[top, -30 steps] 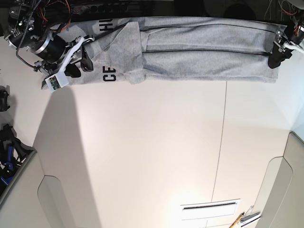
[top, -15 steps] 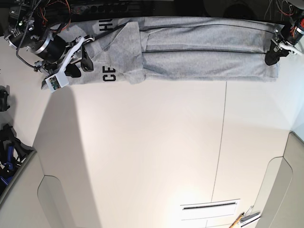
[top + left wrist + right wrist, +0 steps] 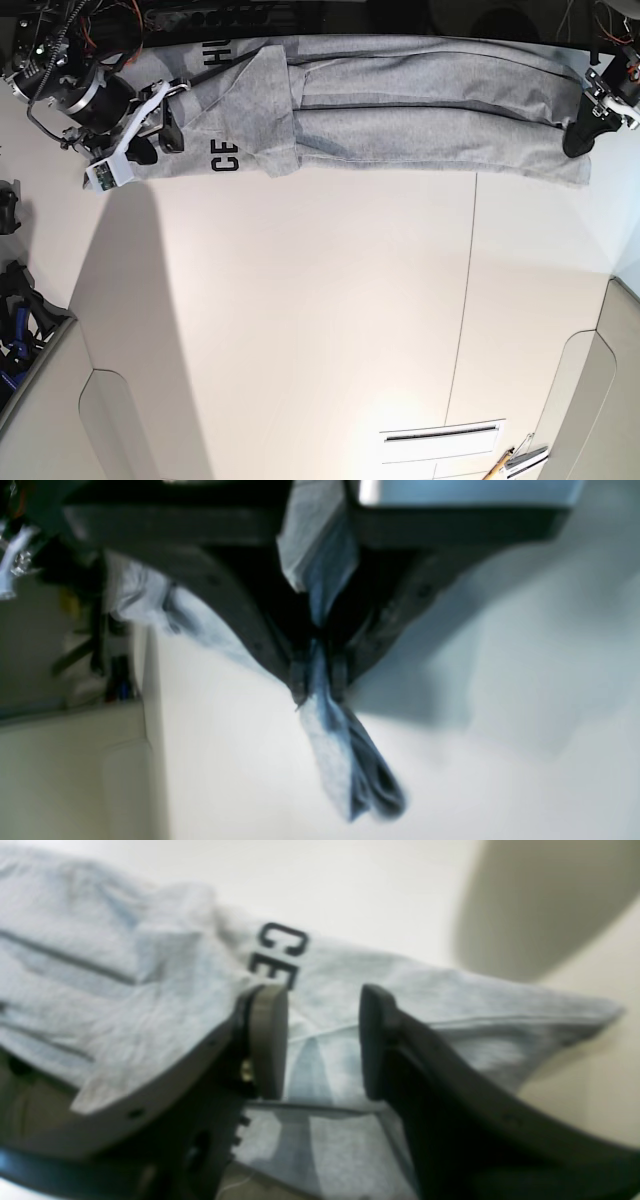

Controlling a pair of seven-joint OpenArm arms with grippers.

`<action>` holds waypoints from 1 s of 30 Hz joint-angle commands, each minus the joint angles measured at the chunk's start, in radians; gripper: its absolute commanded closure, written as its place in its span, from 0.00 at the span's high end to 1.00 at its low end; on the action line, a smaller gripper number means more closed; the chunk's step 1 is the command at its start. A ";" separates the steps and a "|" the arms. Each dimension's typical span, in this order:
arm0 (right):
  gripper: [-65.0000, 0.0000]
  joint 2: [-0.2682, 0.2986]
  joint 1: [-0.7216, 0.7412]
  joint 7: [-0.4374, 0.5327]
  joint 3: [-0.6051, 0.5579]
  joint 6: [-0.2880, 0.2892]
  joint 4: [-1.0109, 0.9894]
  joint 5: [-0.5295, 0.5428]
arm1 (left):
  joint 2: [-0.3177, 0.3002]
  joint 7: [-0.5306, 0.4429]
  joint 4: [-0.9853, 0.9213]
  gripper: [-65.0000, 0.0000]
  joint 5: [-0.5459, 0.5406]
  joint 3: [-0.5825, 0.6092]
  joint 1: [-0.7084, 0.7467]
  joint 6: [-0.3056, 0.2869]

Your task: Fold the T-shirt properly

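Note:
The heather-grey T-shirt point(image 3: 400, 105) lies folded into a long strip along the table's far edge, with black letters "CE" point(image 3: 226, 157) near its left end. My left gripper point(image 3: 578, 135) is at the strip's right end, shut on a bunch of the fabric point(image 3: 350, 775), which hangs out past its fingertips point(image 3: 299, 677) in the left wrist view. My right gripper point(image 3: 160, 125) is at the strip's left end. In the right wrist view it point(image 3: 322, 1040) is open, jaws apart over the shirt point(image 3: 450, 1005), close to the letters point(image 3: 280, 955).
The white table point(image 3: 300, 320) has a seam point(image 3: 465, 300) running front to back. Dark gear point(image 3: 15, 310) sits off the left edge. A white slotted piece point(image 3: 440, 435) lies at the front. The dark back edge point(image 3: 330, 15) runs just behind the shirt.
The left gripper has shifted sideways and up a little. The left gripper has just closed on the right end; the strip's right end now slants down.

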 commanded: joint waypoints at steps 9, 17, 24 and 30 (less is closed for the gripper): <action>0.37 0.006 0.002 0.024 0.201 -0.005 0.018 0.008 | 0.061 0.070 0.216 0.00 -0.055 -0.012 0.044 -0.009; 0.37 0.008 0.002 0.024 0.319 -0.005 0.017 0.017 | 0.158 0.063 0.349 0.00 -0.055 0.145 0.077 -0.009; 0.37 0.008 -0.001 0.019 0.318 -0.005 0.017 0.034 | 0.167 0.054 0.355 0.00 -0.055 0.419 0.039 -0.009; 0.37 0.008 -0.003 0.010 0.318 -0.005 0.017 0.034 | 0.229 0.002 0.355 0.00 0.014 0.562 -0.009 -0.009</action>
